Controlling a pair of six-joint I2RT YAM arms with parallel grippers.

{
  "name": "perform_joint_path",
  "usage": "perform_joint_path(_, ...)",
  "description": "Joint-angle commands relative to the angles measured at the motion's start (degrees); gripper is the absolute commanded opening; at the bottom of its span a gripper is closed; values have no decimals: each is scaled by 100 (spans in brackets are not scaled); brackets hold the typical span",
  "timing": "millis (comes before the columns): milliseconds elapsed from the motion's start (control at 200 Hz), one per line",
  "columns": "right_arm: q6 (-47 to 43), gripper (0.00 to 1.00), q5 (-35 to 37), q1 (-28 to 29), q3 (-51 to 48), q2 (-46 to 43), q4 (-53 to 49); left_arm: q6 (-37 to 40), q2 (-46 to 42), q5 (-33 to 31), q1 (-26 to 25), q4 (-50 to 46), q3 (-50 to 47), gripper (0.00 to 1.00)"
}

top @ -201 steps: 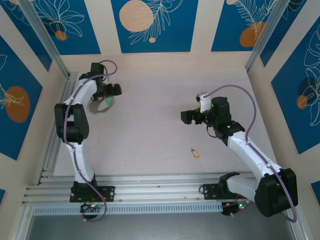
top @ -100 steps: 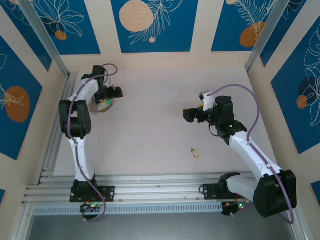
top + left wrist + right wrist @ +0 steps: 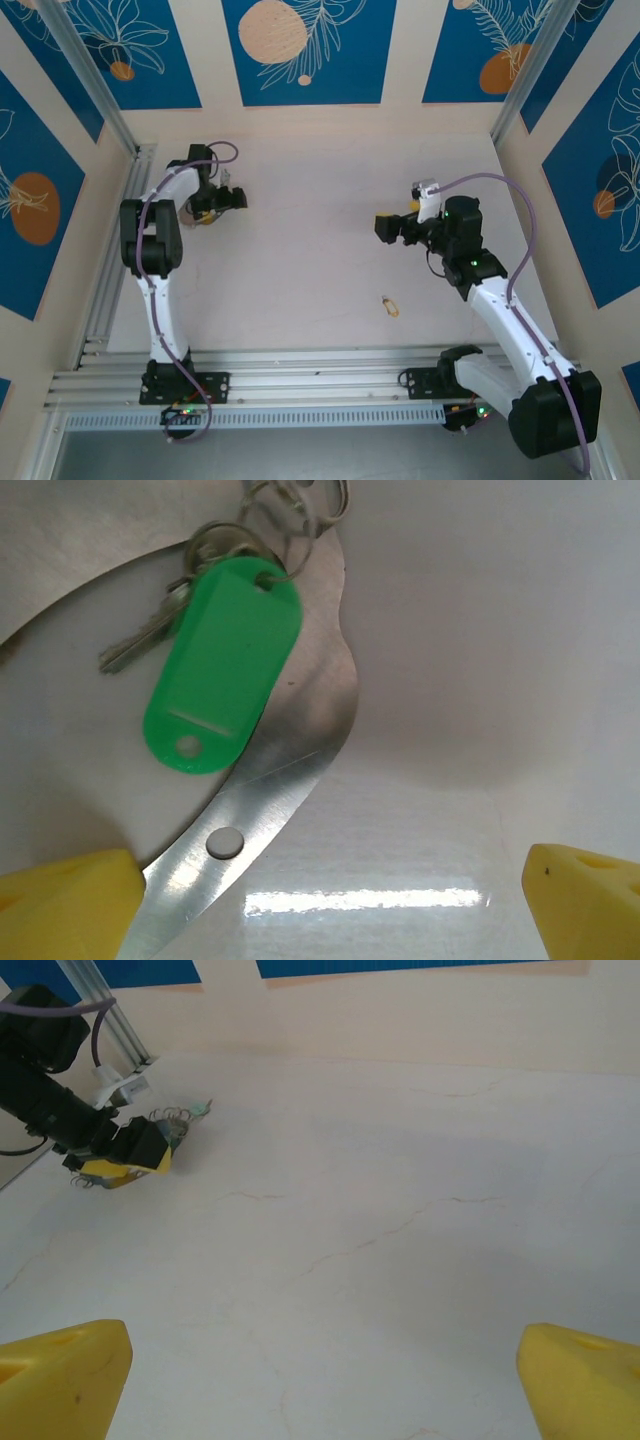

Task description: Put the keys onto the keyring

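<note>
Key [image 3: 389, 305]: tiny tan-gold piece, lies alone on the tabletop [image 3: 300, 250] toward the near edge, closer to the right arm's base, well apart from both arms' jaws.
Keyring [image 3: 300, 750]: far-left part of the tabletop, under the left gripper; curved flat silvery band with a small hole, bit of wiry chain at its top end.
Green tag [image 3: 222, 665]: lies flat inside the band's curve, hooked on at its top.
Small silver key [image 3: 140, 645]: just beside the tag, on the same top ring.
Left gripper [image 3: 322, 900]: right over the keyring, jaws wide, gripping nothing; band runs just beside one yellow fingertip [image 3: 62, 905], contact can't tell.
Right gripper [image 3: 322, 1380]: over bare tabletop on the right side, pointing toward the left arm, jaws wide, holding nothing, well apart from key and keyring.
</note>
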Motion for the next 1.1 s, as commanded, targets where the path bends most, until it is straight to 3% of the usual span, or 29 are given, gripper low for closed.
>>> perform_joint_path(0, 91, 99, -118, -86, -125, -112, 37, 70, 42, -19, 36, 12, -331, 100)
perform_joint_path(55, 107, 99, -146, -90, -117, -112, 42, 74, 27, 81, 24, -47, -335, 87)
perform_joint_path(115, 108, 99, -157, -103, -106, -117, 28, 75, -15, 101, 6, -95, -363, 84)
perform_joint_path(275, 89, 99, -147, -106, -81, -213, -34, 85, -198, 274, -51, -151, -680, 97)
perform_joint_path(560, 58, 99, -43, -161, -117, -629, -193, -101, -891, 694, -468, 175, -1965, 98)
perform_joint_path(785, 64, 99, -15, -169, -134, -776, -236, -514, -1751, 944, -1156, 644, -3481, 99)
perform_joint_path(1090, 98, 99, -19, -194, -178, -815, -203, -1545, -2802, 1040, -2647, 1167, -5035, 100)
